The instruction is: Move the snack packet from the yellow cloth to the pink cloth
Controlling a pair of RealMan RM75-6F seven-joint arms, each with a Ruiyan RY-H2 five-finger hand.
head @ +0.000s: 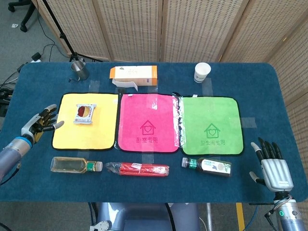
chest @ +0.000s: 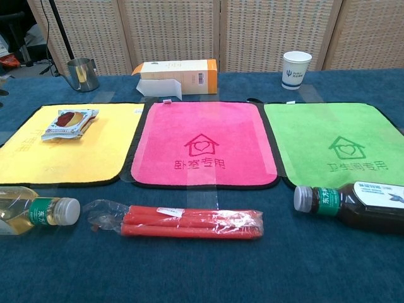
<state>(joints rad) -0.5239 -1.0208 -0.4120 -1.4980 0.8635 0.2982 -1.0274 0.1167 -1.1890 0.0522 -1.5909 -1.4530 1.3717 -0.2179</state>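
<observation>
Green cloth (head: 210, 125), paper cup (head: 202, 72), orange box (head: 134, 74), metal cup (head: 79, 70).

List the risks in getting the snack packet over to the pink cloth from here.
The snack packet lies flat and thin on the yellow cloth, so the open left hand may pinch cloth along with it. The pink cloth borders the yellow one closely, so a short release could land on the seam.

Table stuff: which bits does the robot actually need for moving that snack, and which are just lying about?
Needed:
snack packet
yellow cloth
pink cloth
left hand, open beside the yellow cloth

Lying about:
green cloth
two bottles
red sticks pack
carton
paper cup
metal cup
</observation>
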